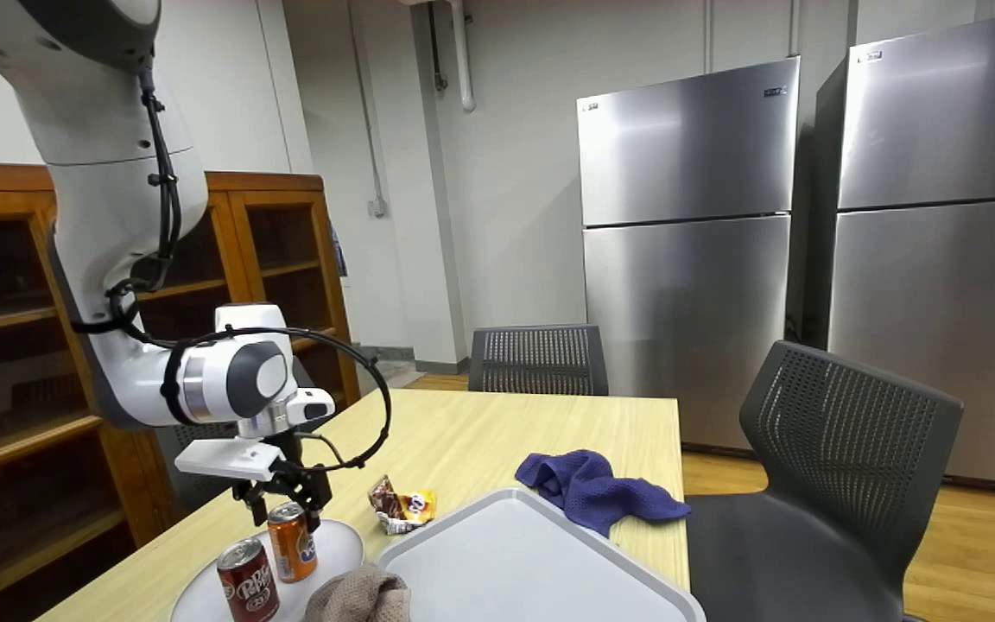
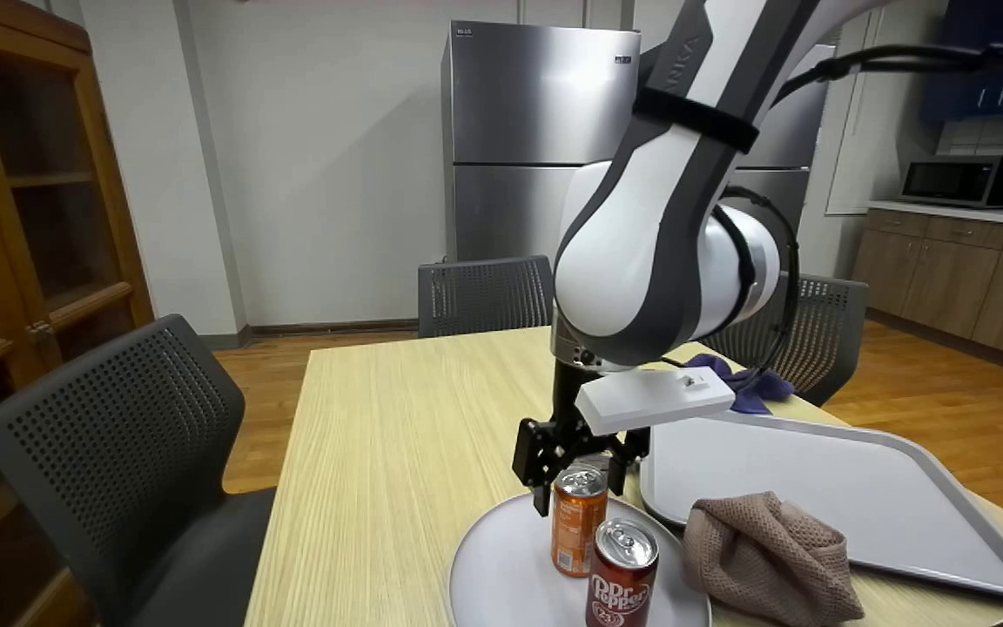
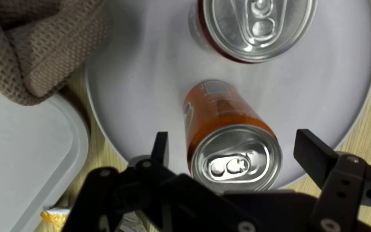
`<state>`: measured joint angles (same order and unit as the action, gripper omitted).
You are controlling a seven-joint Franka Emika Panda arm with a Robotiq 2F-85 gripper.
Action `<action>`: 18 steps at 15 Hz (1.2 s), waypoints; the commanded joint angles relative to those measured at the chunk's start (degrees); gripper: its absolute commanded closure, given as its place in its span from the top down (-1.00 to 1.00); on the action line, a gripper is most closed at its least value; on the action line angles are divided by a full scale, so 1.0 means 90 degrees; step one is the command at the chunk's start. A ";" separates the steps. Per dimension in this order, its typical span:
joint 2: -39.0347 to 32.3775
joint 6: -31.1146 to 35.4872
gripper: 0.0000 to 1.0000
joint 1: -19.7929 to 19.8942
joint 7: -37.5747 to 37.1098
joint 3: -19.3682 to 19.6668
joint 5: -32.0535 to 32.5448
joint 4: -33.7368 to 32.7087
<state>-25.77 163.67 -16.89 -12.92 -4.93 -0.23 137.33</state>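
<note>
Orange soda can (image 3: pixel 232 138), upright on the round plate (image 3: pixel 140 96), long axis vertical; above the plate, tool (image 2: pixel 579 495) with fingers apart, straddling the can's top without touching.

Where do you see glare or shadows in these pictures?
Wrist view: strong glare on top of the orange can, and a soft shadow on the plate next to the brown cloth; both exterior views: pale reflections on a steel refrigerator, with a faint shadow on the wall beside it.

Exteriors facing fridges (image 1: pixel 687 302), wrist view roughly above cans (image 3: pixel 219 104)
</note>
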 commanded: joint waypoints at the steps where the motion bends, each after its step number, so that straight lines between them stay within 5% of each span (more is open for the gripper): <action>1: 0.0019 0.0120 1.00 -0.0084 -0.0140 0.0096 0.0041 -0.0004; 2: 0.0020 0.0130 1.00 -0.0075 -0.0135 0.0101 0.0033 -0.0009; 4: 0.0023 0.0145 0.47 -0.0045 -0.0101 0.0081 0.0009 0.0000; 8: 0.0033 0.0171 -0.16 -0.0043 -0.0083 0.0058 0.0001 0.0023; 18: 0.0515 0.0427 -0.23 -0.0018 -0.0186 0.0048 -0.0196 0.0305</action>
<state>-25.31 166.23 -16.87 -12.92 -4.71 -1.38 137.46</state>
